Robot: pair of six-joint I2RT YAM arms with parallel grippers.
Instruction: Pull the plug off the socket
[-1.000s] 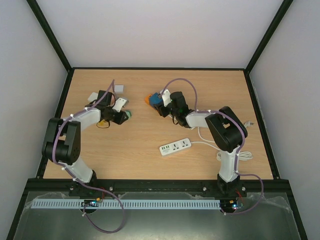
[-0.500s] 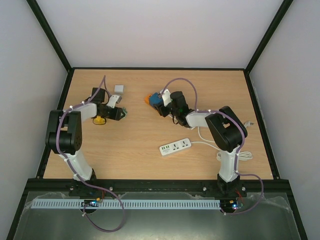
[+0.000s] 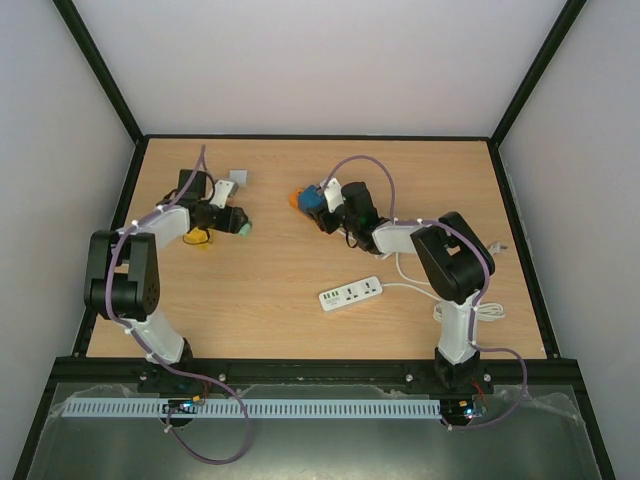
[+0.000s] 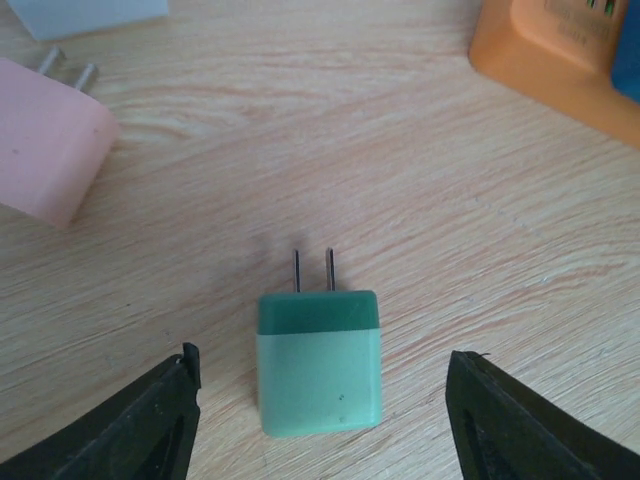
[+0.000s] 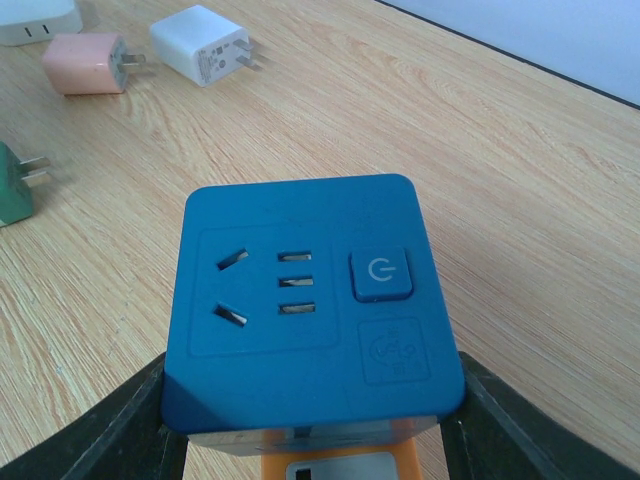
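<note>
The green plug [image 4: 320,375] lies flat on the wooden table, its two prongs pointing away, free of any socket. My left gripper [image 4: 322,360] is open around it, with a gap between the plug and each black fingertip [image 4: 170,400]. In the top view the plug [image 3: 243,227] lies just right of the left gripper [image 3: 228,219]. The socket is a blue cube [image 5: 305,300] on an orange base [image 5: 340,465], with empty slots on its top face. My right gripper [image 5: 312,385] is shut on its sides, at the back middle of the table [image 3: 318,203].
A pink plug [image 4: 45,150] and a white plug [image 5: 200,45] lie near the left gripper, with a grey-white block [image 3: 237,177] behind. A yellow item [image 3: 200,239] sits under the left arm. A white power strip [image 3: 351,293] with its cord lies near the right arm.
The left gripper has opened and let go of the green plug, which now rests on the table. The left arm swung back and leftward. The right arm held still.
</note>
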